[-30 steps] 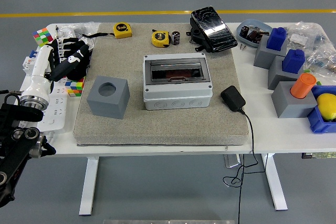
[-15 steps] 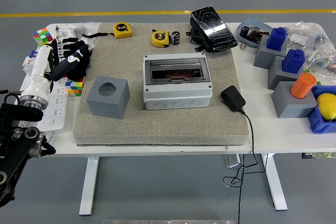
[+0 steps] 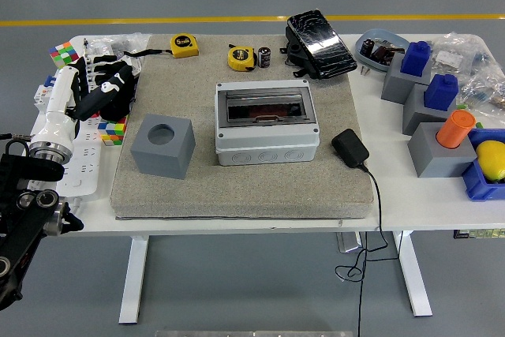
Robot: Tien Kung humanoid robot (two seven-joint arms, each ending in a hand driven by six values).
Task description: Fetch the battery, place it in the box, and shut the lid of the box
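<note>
The battery (image 3: 264, 57), a small black cylinder, stands at the far edge of the grey mat (image 3: 237, 187), next to a yellow tape measure (image 3: 241, 57). The grey box (image 3: 267, 122) sits in the middle of the mat with its smoked clear lid lying down flat. My left hand (image 3: 110, 88), black with a white forearm, hangs over the table's left side beside the mat, well away from the battery and the box. Its fingers are relaxed and hold nothing. The right arm is out of view.
A grey block with a round hole (image 3: 162, 145) stands left of the box. A black power adapter (image 3: 349, 148) with its cable lies to the box's right. A black pedal (image 3: 318, 43) and a second tape measure (image 3: 184, 45) are at the back. Grey blocks (image 3: 442, 147) crowd the right side.
My left hand has not moved. Nothing else has moved.
</note>
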